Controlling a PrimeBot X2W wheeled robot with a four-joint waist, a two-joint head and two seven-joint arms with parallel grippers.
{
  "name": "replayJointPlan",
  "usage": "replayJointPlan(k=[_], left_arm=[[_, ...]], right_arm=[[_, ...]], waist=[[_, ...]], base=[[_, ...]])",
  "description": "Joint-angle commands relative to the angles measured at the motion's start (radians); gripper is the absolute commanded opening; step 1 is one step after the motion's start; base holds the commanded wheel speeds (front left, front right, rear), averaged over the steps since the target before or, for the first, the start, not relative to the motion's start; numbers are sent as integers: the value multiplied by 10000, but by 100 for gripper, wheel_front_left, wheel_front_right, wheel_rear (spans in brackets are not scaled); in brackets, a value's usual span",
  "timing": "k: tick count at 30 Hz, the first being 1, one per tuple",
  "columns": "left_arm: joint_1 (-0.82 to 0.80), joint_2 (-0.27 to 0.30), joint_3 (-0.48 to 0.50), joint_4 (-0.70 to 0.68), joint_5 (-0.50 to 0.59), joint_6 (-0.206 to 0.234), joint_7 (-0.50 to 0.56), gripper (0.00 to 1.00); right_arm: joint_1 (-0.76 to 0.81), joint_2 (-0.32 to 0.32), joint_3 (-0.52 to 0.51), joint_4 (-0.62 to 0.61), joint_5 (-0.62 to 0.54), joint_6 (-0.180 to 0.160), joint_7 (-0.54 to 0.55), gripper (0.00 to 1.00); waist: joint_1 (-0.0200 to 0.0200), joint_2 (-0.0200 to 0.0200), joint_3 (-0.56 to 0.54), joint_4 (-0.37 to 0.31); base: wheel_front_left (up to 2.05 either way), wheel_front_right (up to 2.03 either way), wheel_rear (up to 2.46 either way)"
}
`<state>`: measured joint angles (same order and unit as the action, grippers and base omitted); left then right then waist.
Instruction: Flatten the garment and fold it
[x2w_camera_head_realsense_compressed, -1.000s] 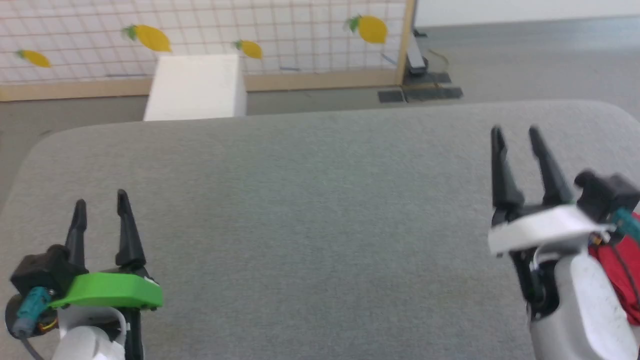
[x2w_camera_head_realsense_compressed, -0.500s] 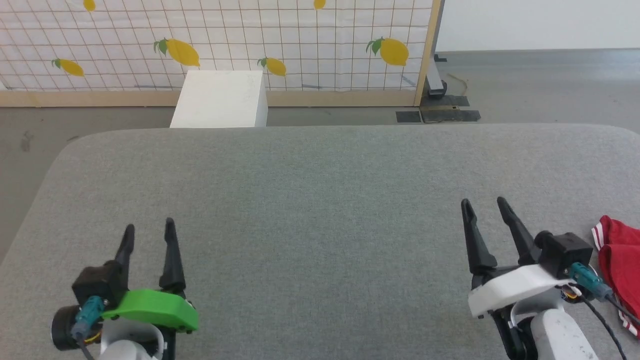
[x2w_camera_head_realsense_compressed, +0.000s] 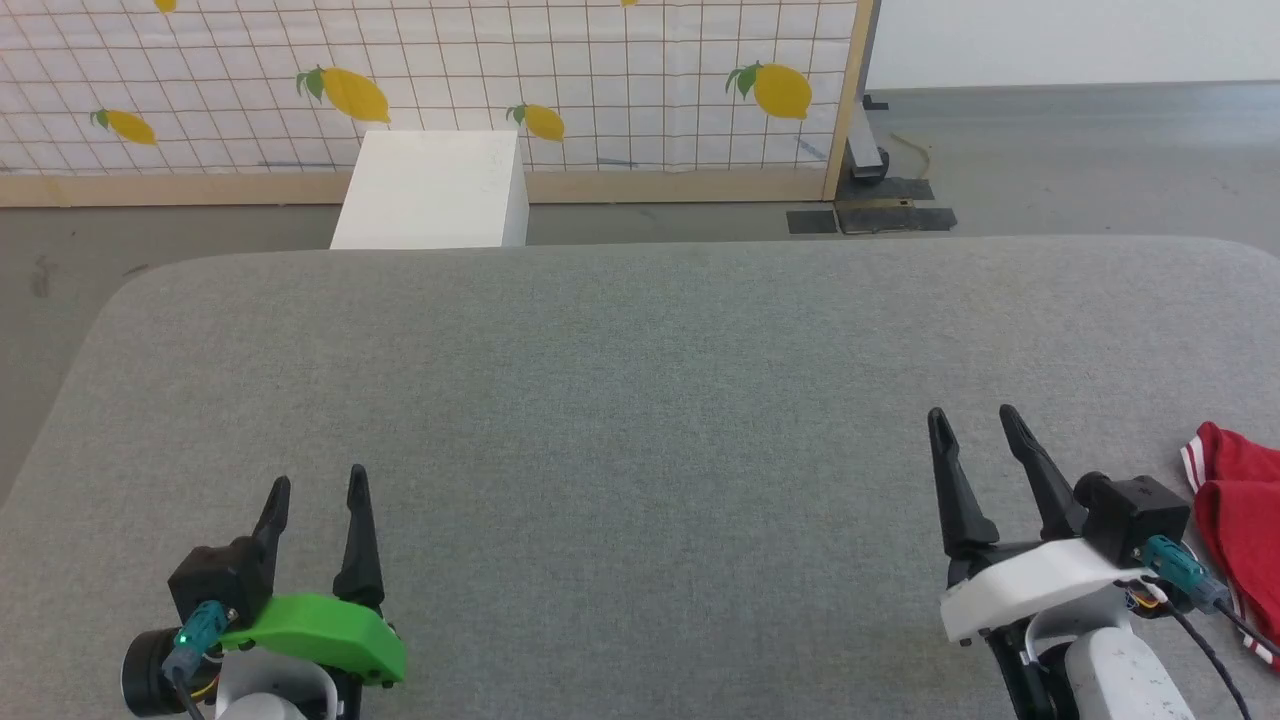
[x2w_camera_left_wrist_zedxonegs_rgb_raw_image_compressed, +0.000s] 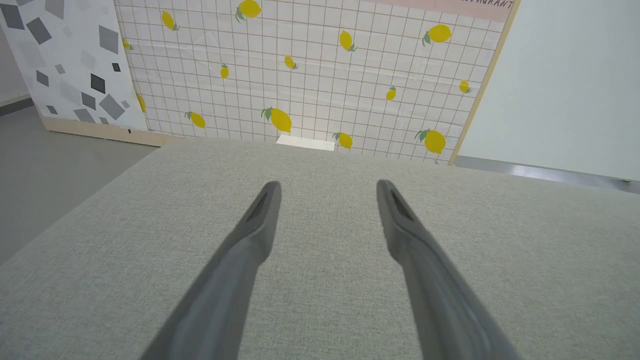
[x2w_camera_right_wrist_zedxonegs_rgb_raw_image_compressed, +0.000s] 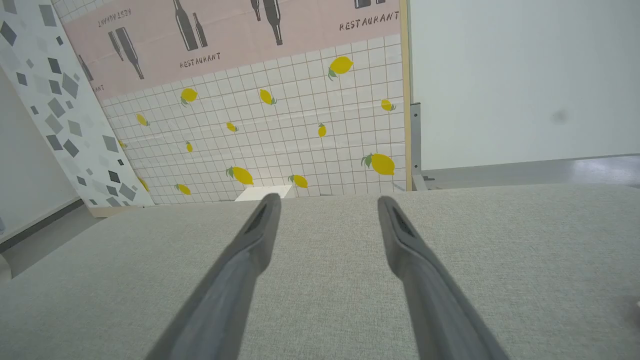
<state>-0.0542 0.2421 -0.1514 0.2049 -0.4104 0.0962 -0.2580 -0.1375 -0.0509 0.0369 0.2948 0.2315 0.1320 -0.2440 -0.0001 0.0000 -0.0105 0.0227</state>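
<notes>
nearest, at the near left, the left gripper (x2w_camera_head_realsense_compressed: 318, 476) with its green housing is held well above the grey padded table (x2w_camera_head_realsense_compressed: 640, 380). its two dark fingers are spread wide with nothing between them. at the near right, the white-housed right gripper (x2w_camera_head_realsense_compressed: 971, 411) is likewise spread wide and empty, fingers pointing toward the far side. each wrist view shows a wide gap between the fingers and grey fabric beneath.

just right of the right gripper, on the table's near right part, lies the garment (x2w_camera_head_realsense_compressed: 1238, 500). it is a folded red cloth with a strip of red-and-white striped trim along its left edge. the picture's right edge cuts it off, and neither gripper touches it.

the grey surface runs on to a rounded far edge. beyond it, left of centre, a white box (x2w_camera_head_realsense_compressed: 435, 190) stands on the grey floor (x2w_camera_head_realsense_compressed: 1080, 140). behind the box rises a wood-framed screen (x2w_camera_head_realsense_compressed: 600, 80) printed with a grid and yellow lemons. dark floor plates (x2w_camera_head_realsense_compressed: 870, 215) lie at the foot of its right post.
</notes>
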Motion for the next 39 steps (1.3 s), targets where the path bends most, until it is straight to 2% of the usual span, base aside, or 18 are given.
replayJointPlan(k=[1,7,8,39], left_arm=[[-140,-54,-5,38,35,-61,-37,100],[-187,-60,21,71,132,-82,-37,100],[-70,-10,22,67,75,-35,2,0],[77,-458,375,-431,1024,-257,620,0]], right_arm=[[101,6,9,33,48,-13,-78,100],[68,6,49,107,29,-13,-65,100],[0,0,36,78,-2,0,0,0],[325,0,-67,-634,-550,-3,591,0]], waist=[[1,0,7,-4],[1,0,1,-36],[1,0,0,-36],[1,0,27,-84]], base=[[0,0,0],[0,0,0],[0,0,0],[0,0,0]])
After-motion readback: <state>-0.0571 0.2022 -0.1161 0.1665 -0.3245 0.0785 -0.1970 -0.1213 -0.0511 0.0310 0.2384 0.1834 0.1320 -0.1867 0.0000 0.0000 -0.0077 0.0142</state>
